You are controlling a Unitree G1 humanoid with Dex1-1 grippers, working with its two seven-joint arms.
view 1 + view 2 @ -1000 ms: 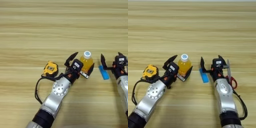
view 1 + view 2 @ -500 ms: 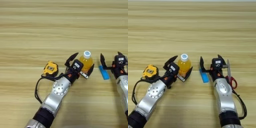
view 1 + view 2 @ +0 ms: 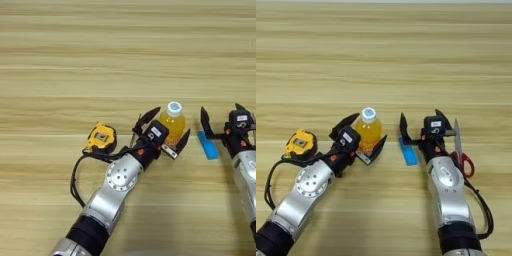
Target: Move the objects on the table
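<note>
On the near part of the wooden table [image 3: 384, 55], the left gripper [image 3: 359, 139] sat around the juice bottle [image 3: 368, 131]. Its two black fingers were spread wide, one on the left of the bottle and one on the right. They did not squeeze it yet. Little had moved since a moment ago: the bottle stood in the same spot, upright, with its white cap on top, and the gripper had stayed put. So the grab had only just started, and the bottle was still waiting to be moved.

The tape measure [image 3: 299, 142] lay to the left, beside the left arm. The blue bar [image 3: 408, 152] lay flat just right of the bottle. The right gripper [image 3: 418, 122] was over the bar, fingers spread too, holding nothing. Red scissors [image 3: 462, 155] lay further right.
</note>
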